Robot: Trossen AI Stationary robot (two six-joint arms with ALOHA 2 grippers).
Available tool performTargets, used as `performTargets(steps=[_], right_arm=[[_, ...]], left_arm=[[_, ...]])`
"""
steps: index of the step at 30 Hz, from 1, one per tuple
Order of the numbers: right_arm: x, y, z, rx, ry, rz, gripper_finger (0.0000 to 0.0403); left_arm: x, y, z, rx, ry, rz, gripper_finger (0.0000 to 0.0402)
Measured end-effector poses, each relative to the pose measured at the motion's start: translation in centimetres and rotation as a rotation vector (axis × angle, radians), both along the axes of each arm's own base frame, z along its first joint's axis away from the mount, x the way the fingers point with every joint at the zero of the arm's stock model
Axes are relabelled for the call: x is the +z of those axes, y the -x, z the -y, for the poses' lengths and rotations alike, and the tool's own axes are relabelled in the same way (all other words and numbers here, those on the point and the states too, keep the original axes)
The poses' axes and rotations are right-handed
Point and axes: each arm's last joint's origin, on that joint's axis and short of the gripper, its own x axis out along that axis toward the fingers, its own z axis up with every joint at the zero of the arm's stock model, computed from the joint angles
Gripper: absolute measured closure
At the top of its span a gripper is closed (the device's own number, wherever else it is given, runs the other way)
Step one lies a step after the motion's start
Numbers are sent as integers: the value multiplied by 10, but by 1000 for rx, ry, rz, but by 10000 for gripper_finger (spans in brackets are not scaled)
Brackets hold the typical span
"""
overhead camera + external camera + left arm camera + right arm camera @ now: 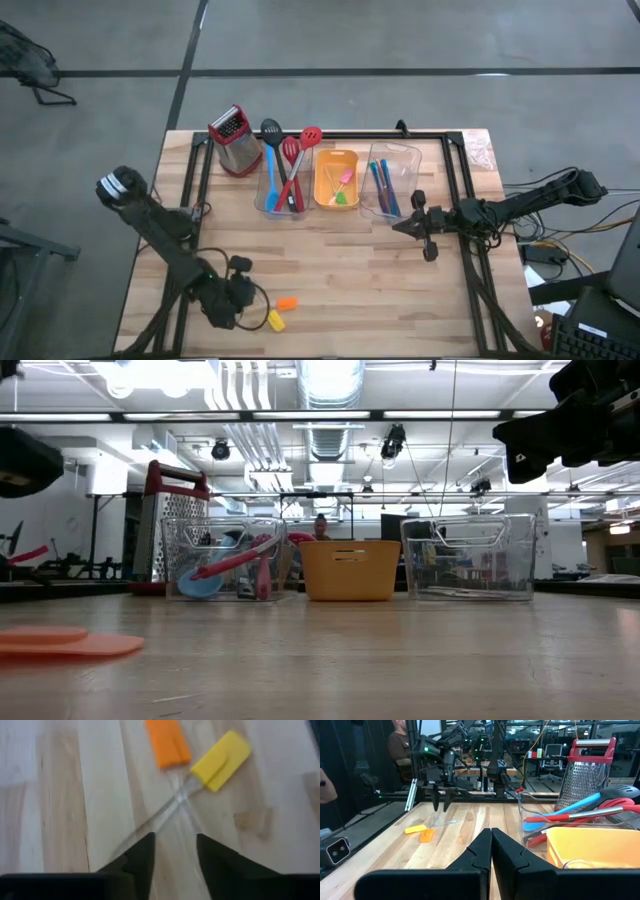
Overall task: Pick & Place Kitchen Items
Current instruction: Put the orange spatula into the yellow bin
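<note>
Two small spatulas with clear handles lie flat near the table's near-left corner, one with an orange head and one with a yellow head. Their handles cross. My left gripper is open and hovers over the handle ends, a finger on either side, fingers pointing down. My right gripper is shut and empty, held above the table in front of the bins. Red, blue and black spoons lie in the left clear bin, and blue-handled cutlery lies in the right one.
Along the far side stand a metal grater with a red handle, a clear bin, an orange tray holding small pink and green pieces, and a second clear bin. Bare wood lies between the bins and the spatulas. People show beyond the table.
</note>
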Motion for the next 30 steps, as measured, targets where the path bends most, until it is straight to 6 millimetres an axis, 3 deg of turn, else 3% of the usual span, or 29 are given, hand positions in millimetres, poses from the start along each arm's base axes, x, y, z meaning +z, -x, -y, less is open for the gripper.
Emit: performTargets(steps=[4,8,21,30], right_arm=[[0,0,0,0,0,0,394],[0,0,0,0,0,0,394],[0,0,0,0,-1,0,394],[0,0,0,0,0,0,394]], left_arm=[[-9,3,0,41,15,-34,205],[-15,6,-1,64,55,-92,182],[-28,10,-1,65,171,-94,179],[-44,10,0,79,97,-101,192]])
